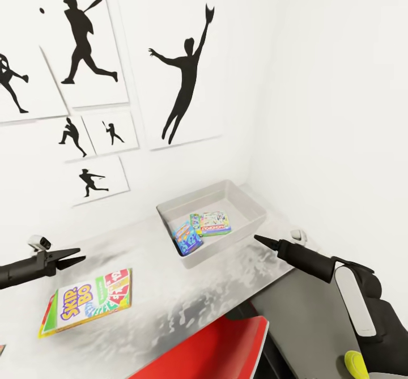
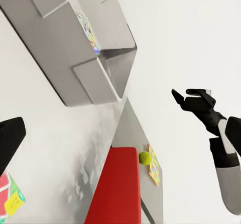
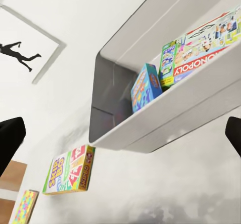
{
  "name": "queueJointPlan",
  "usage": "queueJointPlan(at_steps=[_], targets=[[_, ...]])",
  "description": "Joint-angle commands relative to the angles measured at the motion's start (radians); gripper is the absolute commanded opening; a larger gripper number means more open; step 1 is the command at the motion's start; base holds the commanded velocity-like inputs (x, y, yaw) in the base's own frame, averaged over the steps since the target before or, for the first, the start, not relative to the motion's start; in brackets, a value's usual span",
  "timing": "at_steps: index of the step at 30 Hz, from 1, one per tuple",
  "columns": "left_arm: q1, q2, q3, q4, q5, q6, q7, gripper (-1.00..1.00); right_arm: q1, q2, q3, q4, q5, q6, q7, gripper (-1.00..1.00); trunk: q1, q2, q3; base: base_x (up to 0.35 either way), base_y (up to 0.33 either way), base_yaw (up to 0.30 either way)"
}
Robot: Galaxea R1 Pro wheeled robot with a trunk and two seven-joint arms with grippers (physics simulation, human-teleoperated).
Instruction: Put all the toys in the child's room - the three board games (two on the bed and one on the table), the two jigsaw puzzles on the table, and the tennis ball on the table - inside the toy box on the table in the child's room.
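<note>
Toy box [image 1: 249, 212] sits on the table [image 1: 147, 248] at the far corner, roughly 1 o'clock from your head camera. Inside it: a green-edged Monopoly box [image 1: 215, 223] propped at a slant and a small blue game box [image 1: 187, 237] leaning beside it, probably resting as they landed. The Skip-Bo box [image 1: 88, 301] lies flat on the table at 8 o'clock, well apart from the toy box, likely your next pick.

Left end effector [image 1: 69, 259] hovers just above the Skip-Bo box with its jaws parted, carrying nothing. Right end effector [image 1: 262, 239] points at the near right corner of the toy box; its fingers look pressed into one tip in the head view, while its own wrist view shows dark tips at opposite edges, so you cannot tell whether it is clenched.

Tennis ball [image 2: 145, 157] lies on the lower dark-grey section, touching a jigsaw puzzle [image 2: 154, 165]. In the head view the ball is cut off by your right arm. A second patterned board [image 3: 24, 206] is clipped at the frame edge. A red surface [image 1: 215, 350] below the table cannot be identified
</note>
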Motion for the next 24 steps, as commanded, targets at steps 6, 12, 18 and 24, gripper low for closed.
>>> queueJointPlan(at_steps=[6,12,18,24], targets=[[-0.001,0.022,-0.004,0.006,0.005,0.008,-0.004,1.0,-0.001,0.002,-0.001,0.0,0.004,0.004,0.003,1.0,0.001,-0.002,0.008,-0.004,0.0,0.0],[-0.001,0.029,-0.003,0.008,0.005,0.008,-0.004,1.0,-0.001,0.003,-0.001,0.0,0.001,0.004,0.004,1.0,0.001,-0.002,0.018,-0.001,0.0,0.0],[-0.001,0.03,-0.003,0.009,0.005,0.007,-0.004,1.0,-0.001,0.003,-0.001,0.0,-0.002,0.004,0.004,1.0,0.001,-0.002,0.027,-0.057,0.0,0.0],[-0.001,0.029,-0.003,0.009,0.005,0.007,-0.004,1.0,-0.001,0.002,-0.002,0.0,-0.003,0.004,0.005,1.0,0.001,-0.002,0.037,-0.056,0.0,0.0]])
